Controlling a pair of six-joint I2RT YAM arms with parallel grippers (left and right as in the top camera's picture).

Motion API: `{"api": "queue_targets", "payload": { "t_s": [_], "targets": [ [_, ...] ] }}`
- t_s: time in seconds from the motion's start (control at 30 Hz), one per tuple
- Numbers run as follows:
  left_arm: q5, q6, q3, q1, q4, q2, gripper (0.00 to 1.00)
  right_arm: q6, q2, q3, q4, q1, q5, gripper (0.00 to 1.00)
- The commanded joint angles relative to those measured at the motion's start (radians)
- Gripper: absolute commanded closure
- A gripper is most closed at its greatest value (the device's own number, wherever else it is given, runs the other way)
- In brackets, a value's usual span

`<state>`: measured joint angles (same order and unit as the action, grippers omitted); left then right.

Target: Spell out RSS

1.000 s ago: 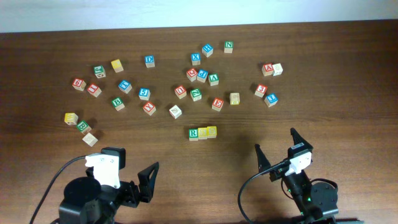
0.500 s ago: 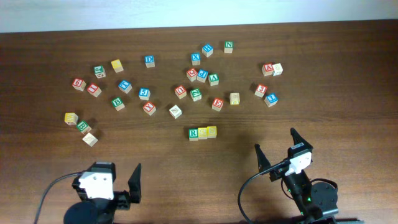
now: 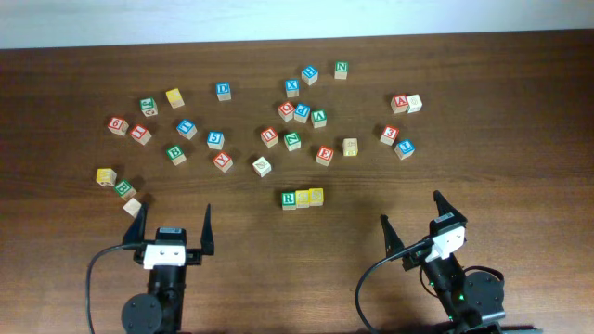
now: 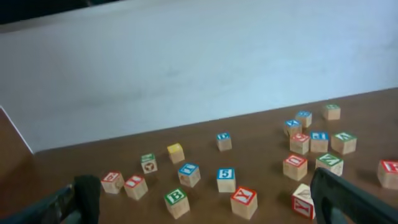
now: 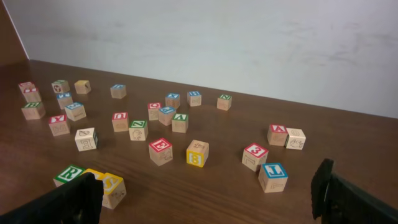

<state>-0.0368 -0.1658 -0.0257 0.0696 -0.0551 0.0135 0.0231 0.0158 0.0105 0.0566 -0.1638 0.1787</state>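
Observation:
A row of three blocks lies at the table's middle front: a green R block, then two yellow blocks touching it on its right. In the right wrist view the green R and a yellow S block show at the lower left. My left gripper is open and empty near the front edge, left of the row. My right gripper is open and empty near the front edge, right of the row.
Many loose letter blocks lie scattered across the far half of the dark wooden table. A yellow block, a green block and a plain block sit close to the left gripper. A white wall stands behind.
My left arm has swung from pointing right to pointing straight at the far side, and settled at the front edge with its fingers wide. The right arm and the blocks have not moved.

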Motion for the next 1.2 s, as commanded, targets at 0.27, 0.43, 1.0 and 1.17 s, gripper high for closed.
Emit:
{"api": "queue_targets", "payload": {
  "t_s": [0.27,0.43,1.0,1.17],
  "targets": [
    [0.015,-0.031,0.018,-0.006,0.138,-0.009,0.01,-0.004,-0.008,-0.005,0.006,0.008,0.009,0.02],
    [0.015,-0.031,0.017,-0.007,0.139,-0.008,0.01,-0.004,-0.008,-0.005,0.006,0.008,0.009,0.02],
    [0.015,-0.031,0.017,-0.007,0.139,-0.008,0.01,-0.004,-0.008,-0.005,0.006,0.008,0.009,0.02],
    [0.015,-0.031,0.017,-0.007,0.139,-0.008,0.01,-0.004,-0.008,-0.005,0.006,0.008,0.009,0.02]
  ]
}}
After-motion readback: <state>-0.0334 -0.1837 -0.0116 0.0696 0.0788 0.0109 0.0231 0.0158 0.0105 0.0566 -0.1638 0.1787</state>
